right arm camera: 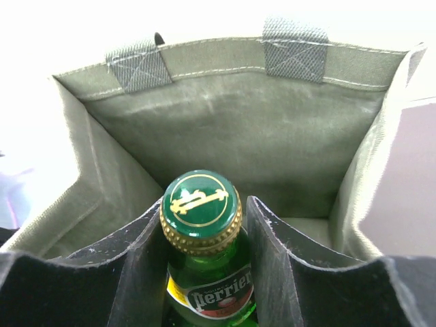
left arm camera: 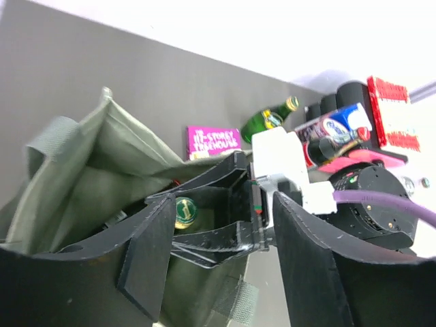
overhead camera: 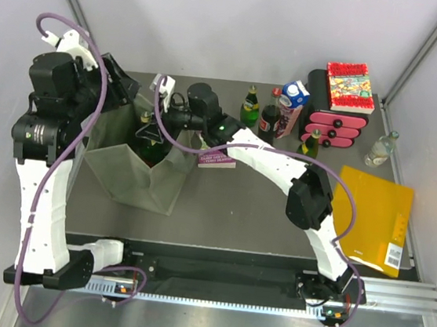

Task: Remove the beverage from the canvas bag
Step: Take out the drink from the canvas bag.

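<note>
The right gripper point(right arm camera: 203, 210) reaches down into the open mouth of the canvas bag point(right arm camera: 225, 129); its two dark fingers are closed to a narrow gap on the neck of a green glass bottle point(right arm camera: 208, 289), one finger pressed against each side just under the green and gold cap point(right arm camera: 200, 203); the bottle stands upright at the lower centre of the right wrist view, low inside the bag, with its label partly readable as Perrier; behind it rises the olive cloth wall with two grey strap handles point(right arm camera: 294, 49) stitched to the top edge.

The left gripper point(left arm camera: 225, 225) sits at the bag's rim with its fingers spread wide and nothing between them; in its view the bottle cap shows between the right arm's fingers, at the lower centre of the frame.

From above, the bag slumps open in the left half of the dark table point(overhead camera: 236, 213); a purple book point(overhead camera: 217, 159) lies just right of it; further toward the upper right stand several bottles, a blue and white carton point(overhead camera: 290, 107) and a pink drawer box point(overhead camera: 335, 122); a yellow folder point(overhead camera: 374, 217) lies at the right edge.
</note>
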Controlling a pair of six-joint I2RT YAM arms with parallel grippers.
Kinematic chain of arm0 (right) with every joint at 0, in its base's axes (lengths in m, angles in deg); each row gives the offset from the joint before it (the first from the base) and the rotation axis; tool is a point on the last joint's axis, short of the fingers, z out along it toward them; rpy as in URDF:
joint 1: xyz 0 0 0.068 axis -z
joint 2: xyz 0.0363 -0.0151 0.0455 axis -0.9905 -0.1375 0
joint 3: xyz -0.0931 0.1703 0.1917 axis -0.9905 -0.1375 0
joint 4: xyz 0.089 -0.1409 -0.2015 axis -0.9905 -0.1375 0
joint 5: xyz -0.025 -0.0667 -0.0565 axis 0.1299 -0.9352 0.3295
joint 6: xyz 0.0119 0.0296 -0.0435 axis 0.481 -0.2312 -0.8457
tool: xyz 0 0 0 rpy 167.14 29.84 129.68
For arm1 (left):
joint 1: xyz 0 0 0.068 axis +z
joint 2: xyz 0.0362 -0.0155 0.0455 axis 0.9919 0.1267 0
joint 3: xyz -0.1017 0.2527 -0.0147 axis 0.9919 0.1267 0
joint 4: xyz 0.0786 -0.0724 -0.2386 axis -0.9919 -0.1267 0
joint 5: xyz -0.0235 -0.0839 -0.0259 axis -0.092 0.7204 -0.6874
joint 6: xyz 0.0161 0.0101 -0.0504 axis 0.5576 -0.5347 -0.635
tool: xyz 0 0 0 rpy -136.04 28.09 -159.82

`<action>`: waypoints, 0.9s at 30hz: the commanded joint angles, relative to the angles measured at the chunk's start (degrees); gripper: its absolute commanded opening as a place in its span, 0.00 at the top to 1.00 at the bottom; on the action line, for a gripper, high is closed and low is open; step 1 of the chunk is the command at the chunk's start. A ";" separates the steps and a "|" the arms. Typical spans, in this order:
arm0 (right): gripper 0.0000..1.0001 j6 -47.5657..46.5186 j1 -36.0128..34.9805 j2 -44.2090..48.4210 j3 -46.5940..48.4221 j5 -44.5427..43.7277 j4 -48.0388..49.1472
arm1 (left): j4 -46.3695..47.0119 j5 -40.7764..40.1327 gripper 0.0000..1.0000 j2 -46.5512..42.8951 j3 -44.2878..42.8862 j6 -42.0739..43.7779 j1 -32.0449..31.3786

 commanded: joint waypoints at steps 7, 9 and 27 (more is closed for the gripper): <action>1.00 6.38 2.25 8.26 8.04 2.39 13.11 | 4.88 -9.43 0.36 -5.20 2.98 3.21 -0.12; 1.00 7.52 3.04 9.14 9.27 2.30 13.55 | 6.37 -12.32 0.35 -6.35 5.35 3.21 -0.03; 1.00 13.42 10.25 20.39 10.78 6.78 12.95 | 16.13 -12.16 0.32 -12.42 21.88 0.23 -0.03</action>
